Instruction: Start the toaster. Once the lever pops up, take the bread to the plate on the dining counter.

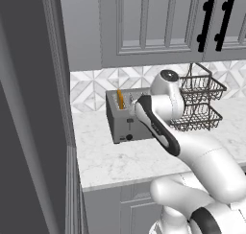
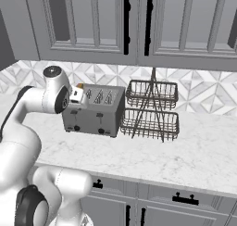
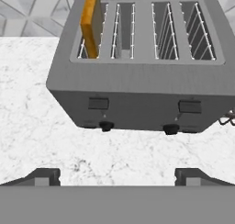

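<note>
My fingers (image 3: 117, 175) spread wide and empty, facing the toaster (image 3: 137, 67) front.

Left base view: bread (image 1: 120, 99) stands in the toaster's end slot, frame centre; my arm crowds it. Right base view: a wire basket rack (image 2: 150, 110) sits just beside the toaster, little room there. Hand view: lever (image 3: 98, 103) left of centre; I could miss and shove the toaster across the table (image 3: 41, 126).

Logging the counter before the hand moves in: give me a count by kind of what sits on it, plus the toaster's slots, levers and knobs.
Toaster: 1
Bread: 1, standing in the leftmost slot in the hand view
Wire basket rack: 1, two tiers
Total things on the counter: 3
Toaster parts: slots 4, levers 2, knobs 2
</note>
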